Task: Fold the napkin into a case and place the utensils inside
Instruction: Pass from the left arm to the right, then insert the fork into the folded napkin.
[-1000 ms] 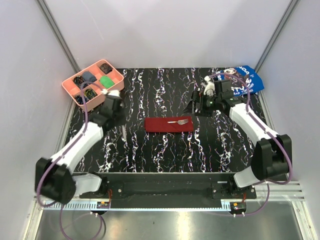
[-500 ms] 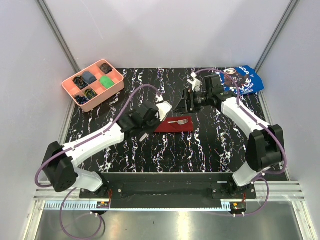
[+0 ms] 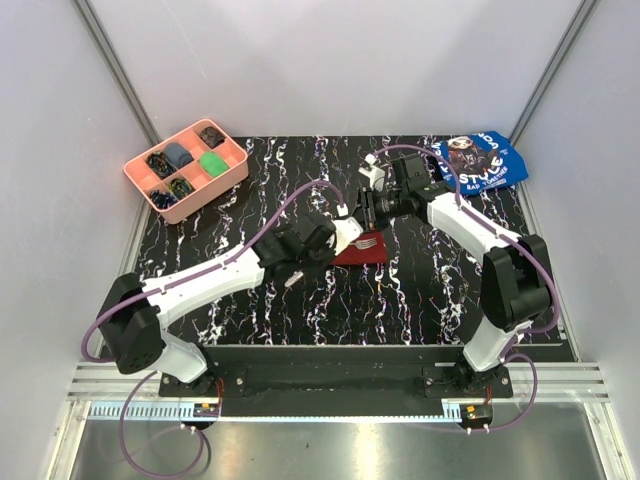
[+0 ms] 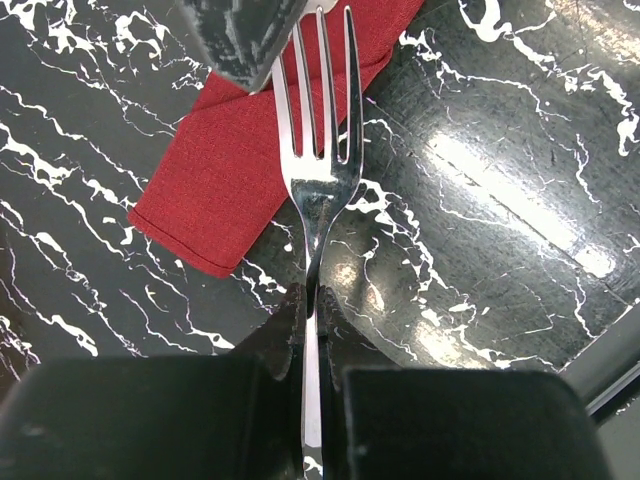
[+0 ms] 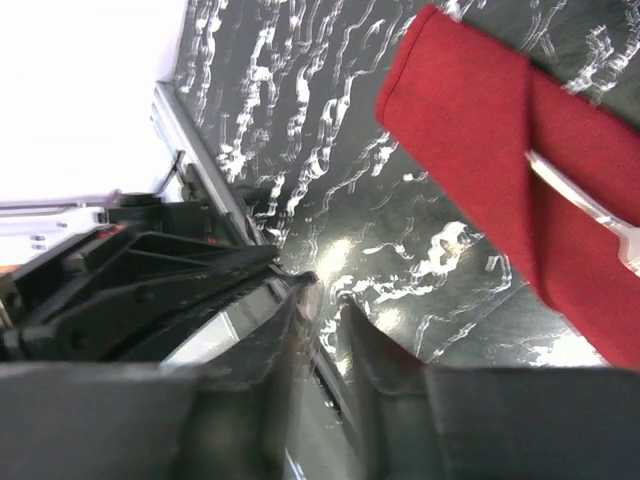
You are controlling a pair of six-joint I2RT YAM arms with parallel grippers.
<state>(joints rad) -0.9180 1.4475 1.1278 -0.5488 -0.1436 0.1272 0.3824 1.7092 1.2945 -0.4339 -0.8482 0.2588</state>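
The left fingers (image 4: 297,315) are closed on the handle of a fork (image 4: 318,165), whose tines point away and reach over one end of the napkin (image 4: 225,190). The napkin is folded into a narrow dark red strip and lies flat near the middle of the surface (image 3: 420,290). A second utensil (image 5: 585,210) rests on top of the strip. The right fingers (image 5: 300,300) hover by the strip's far side, a narrow gap between them and nothing held. A pink tray (image 3: 228,182) sits at the far left corner and a blue cloth (image 3: 485,160) at the far right corner
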